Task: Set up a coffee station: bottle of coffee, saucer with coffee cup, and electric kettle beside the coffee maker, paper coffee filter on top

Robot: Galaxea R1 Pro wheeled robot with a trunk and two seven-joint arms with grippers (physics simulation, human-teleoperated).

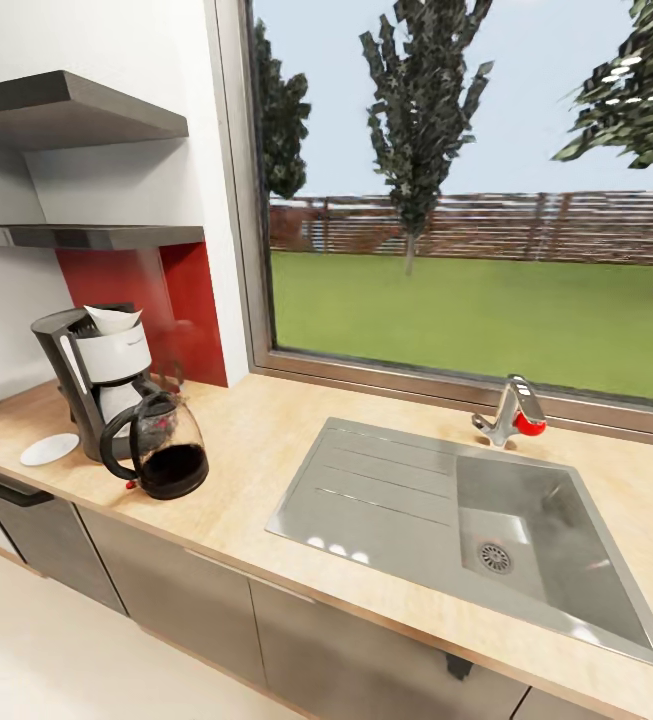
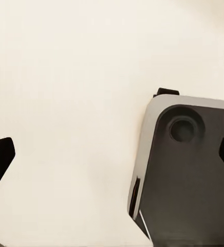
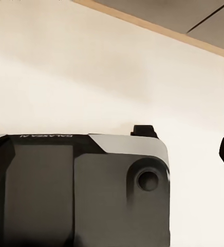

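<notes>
My black-and-white coffee maker (image 1: 96,375) stands on the pale wooden worktop (image 1: 256,440) with white paper filter (image 1: 112,319) on top, dark glass kettle (image 1: 161,448) and white saucer (image 1: 49,449) beside it; bottle and cup remain, both my hands spread, holding nothing.

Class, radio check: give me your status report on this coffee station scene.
Both tools over bare floor, carrying nothing. Coffee maker on countertop, filter on top, kettle and saucer beside. No obstruction.

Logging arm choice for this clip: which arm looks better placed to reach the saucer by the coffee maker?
Left, tentatively. The saucer lies at the counter's far left, left of the coffee maker. Both wrist cameras face the floor and robot base, so neither arm is raised.
</notes>
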